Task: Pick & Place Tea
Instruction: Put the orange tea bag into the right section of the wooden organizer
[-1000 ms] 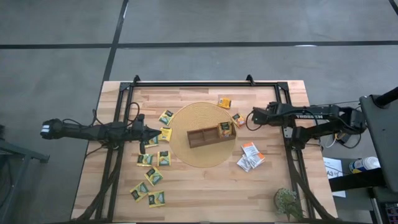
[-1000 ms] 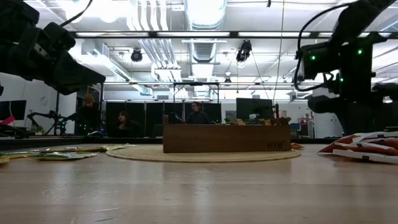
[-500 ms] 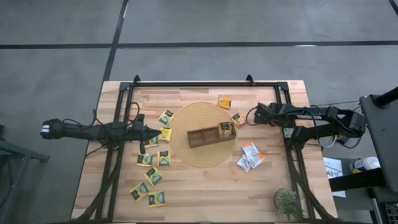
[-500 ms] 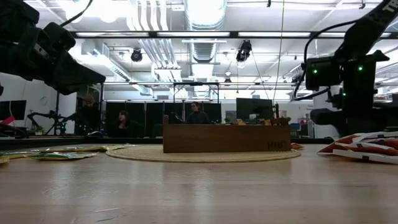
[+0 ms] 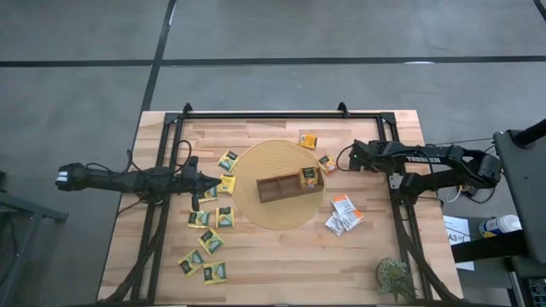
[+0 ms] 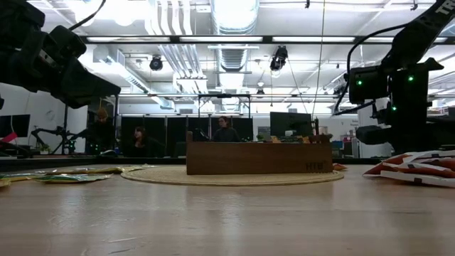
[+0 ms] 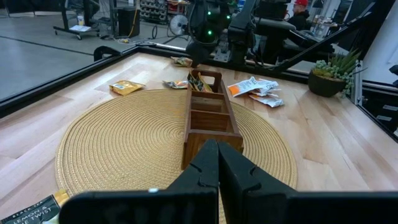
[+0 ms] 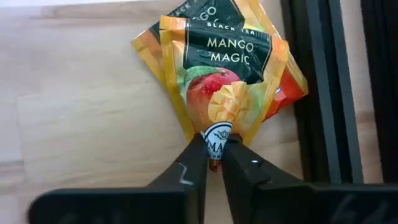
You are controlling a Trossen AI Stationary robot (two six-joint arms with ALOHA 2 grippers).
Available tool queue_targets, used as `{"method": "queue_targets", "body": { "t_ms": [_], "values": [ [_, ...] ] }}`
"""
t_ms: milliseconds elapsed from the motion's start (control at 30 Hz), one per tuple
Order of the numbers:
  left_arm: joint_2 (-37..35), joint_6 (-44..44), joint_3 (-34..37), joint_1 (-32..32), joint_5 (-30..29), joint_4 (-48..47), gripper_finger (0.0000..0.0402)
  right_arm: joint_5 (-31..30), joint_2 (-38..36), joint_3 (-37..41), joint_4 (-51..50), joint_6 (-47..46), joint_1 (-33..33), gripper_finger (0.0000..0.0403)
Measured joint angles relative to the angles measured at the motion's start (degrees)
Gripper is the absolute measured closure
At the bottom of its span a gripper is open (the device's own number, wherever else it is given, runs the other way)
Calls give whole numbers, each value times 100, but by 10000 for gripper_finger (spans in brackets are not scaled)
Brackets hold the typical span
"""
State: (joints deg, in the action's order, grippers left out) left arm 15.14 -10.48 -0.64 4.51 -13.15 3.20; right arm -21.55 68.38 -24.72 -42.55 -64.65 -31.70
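Now the right end effector [image 8: 211,155] pinches the edge of an orange mango tea packet [image 8: 224,68] on the desk [image 8: 81,124]; the left end effector [image 7: 217,163] hovers shut, empty.

The right gripper [image 8: 211,155] sits to the right of the round mat [image 5: 256,213], its fingers pinched on a corner of a tea packet [image 8: 227,68] that lies on the table [image 5: 281,264] just ahead of it. Beyond that packet, on the mat, stands the wooden tray [image 5: 288,185], with one packet [image 5: 309,175] in its compartment nearest this gripper. Another packet [image 5: 308,141] lies past the mat's far edge; a small heap of packets [image 5: 344,213] lies behind and to the near side. The left gripper [image 7: 217,163] hangs across the mat, fingers together, pointing at the tray's other end, with loose packets [image 5: 209,239] around and behind it.
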Motion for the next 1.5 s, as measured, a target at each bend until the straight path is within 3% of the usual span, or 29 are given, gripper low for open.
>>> {"method": "queue_targets", "body": {
  "t_ms": [400,733,1033,1267,1500],
  "values": [
    [1,0,2,0,0,0,402,132,0,-745,123,353,613,385],
    [1,0,1,1,0,0,402,-730,-4,-1522,200,226,2190,385],
    [2,0,2,2,0,-2,402,-1932,58,-1787,1409,168,3816,385],
    [0,0,2,2,0,-1,402,-2673,923,-1853,2344,163,4578,385],
    [2,-1,1,1,-1,-2,402,-2713,2148,-2494,2477,264,4525,385]
  ]
}}
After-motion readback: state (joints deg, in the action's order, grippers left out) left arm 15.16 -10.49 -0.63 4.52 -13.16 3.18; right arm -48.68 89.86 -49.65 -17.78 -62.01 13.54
